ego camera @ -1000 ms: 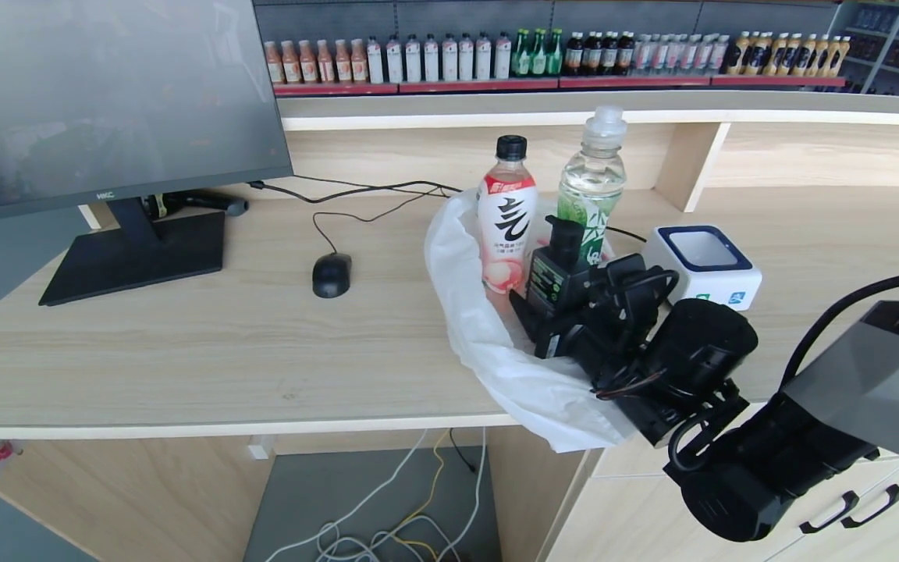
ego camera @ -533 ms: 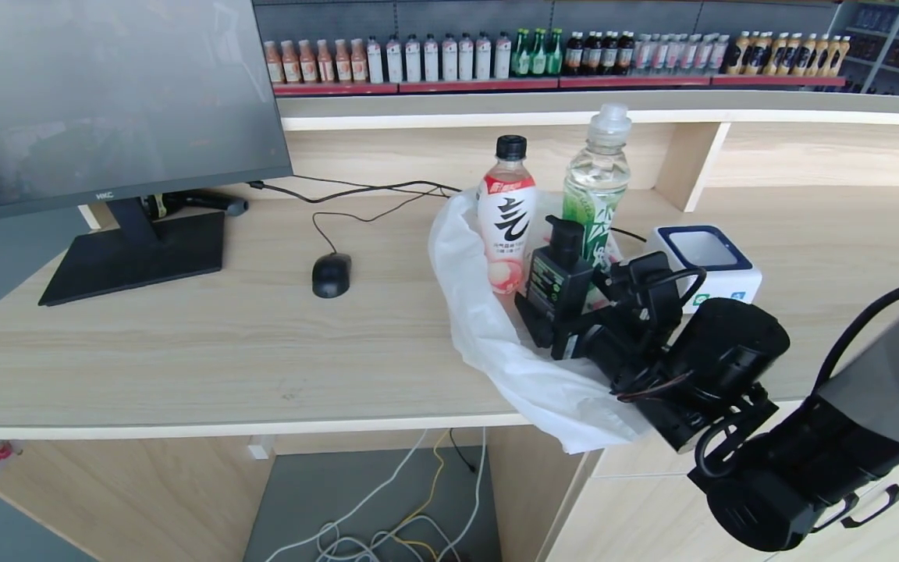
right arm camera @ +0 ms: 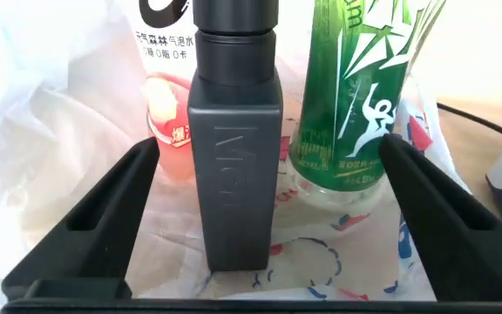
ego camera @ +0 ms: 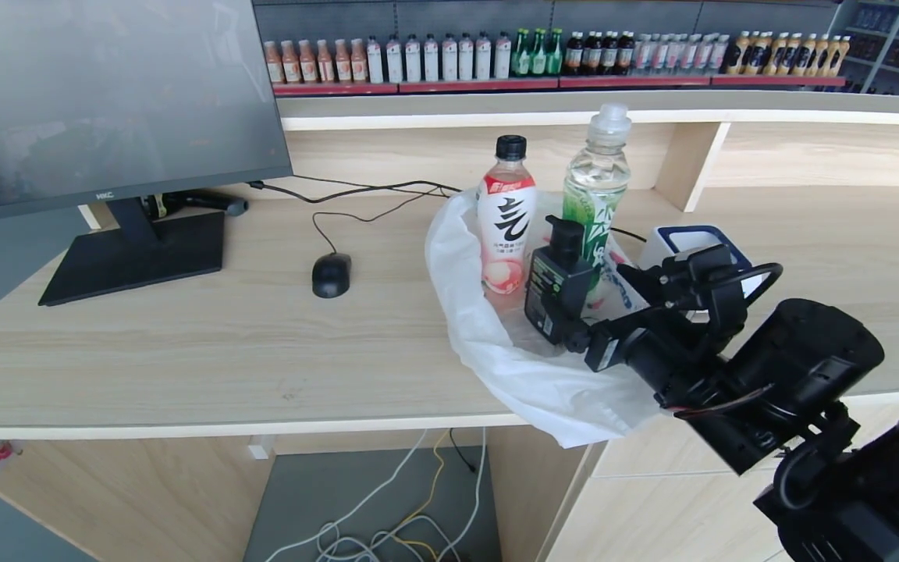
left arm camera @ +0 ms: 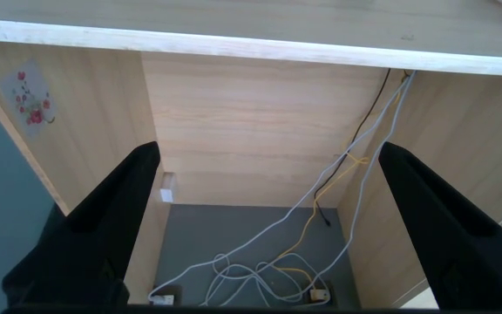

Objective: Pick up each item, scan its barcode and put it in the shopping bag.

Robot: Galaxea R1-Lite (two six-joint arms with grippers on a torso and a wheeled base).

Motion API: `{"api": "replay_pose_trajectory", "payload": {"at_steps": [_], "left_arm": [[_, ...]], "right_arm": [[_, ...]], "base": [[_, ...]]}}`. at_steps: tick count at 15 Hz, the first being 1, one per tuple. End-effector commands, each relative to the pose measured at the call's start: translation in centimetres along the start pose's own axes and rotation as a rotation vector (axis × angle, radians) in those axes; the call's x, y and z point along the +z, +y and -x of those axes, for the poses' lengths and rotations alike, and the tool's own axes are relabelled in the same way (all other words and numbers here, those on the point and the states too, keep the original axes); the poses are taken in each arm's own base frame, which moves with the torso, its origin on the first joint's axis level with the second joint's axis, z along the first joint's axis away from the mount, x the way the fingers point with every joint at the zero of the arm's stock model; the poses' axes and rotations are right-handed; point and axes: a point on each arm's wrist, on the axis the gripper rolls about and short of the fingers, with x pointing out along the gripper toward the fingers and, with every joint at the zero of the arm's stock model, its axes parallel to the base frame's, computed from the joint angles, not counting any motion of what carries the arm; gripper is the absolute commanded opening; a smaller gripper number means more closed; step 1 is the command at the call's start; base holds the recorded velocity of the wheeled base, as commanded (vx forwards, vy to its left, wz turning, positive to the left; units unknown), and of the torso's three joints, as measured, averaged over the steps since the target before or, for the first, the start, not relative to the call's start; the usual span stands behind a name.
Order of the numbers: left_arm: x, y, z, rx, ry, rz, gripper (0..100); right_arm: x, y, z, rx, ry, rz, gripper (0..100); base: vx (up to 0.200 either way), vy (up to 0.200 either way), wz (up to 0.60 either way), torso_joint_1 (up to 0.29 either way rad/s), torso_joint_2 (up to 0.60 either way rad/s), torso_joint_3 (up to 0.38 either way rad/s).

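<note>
Black bottle [right arm camera: 234,201], centre frame in shopping bag [ego camera: 496,367]: likely rigid, slippery; best grasped across flat faces. Right claw [right arm camera: 268,153], left claw [left arm camera: 268,148]: both apart.

Matt black plastic bottle [right arm camera: 234,192]; thin glossy white plastic shopping bag [ego camera: 488,343]; pale wood-grain counter [ego camera: 184,343].

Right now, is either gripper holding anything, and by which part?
Nothing is held. The right gripper is open, its fingers either side of the black bottle without touching it. The left gripper is open and empty.
</note>
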Motion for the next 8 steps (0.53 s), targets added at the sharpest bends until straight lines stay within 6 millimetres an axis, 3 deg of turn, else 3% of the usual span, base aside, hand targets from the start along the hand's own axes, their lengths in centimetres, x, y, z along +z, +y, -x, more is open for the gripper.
{"api": "replay_pose_trajectory", "payload": {"at_steps": [1,4,8], "left_arm": [[0.0,0.0,0.0,0.0,0.0,0.0,100],[0.0,0.0,0.0,0.0,0.0,-0.001,100],[0.0,0.0,0.0,0.0,0.0,-0.003,100]], "right_arm": [[2.3,-0.6,2.1,-0.006,-0.047,-0.005,100],[5.0,-1.9,8.8,-0.013,-0.08,-0.013,100],[5.5,-2.9,16.1,-0.02,-0.098,-0.022,100]], "base": [[0.0,0.0,0.0,0.0,0.0,0.0],[0.0,0.0,0.0,0.0,0.0,0.0],[0.0,0.0,0.0,0.0,0.0,0.0]]}}
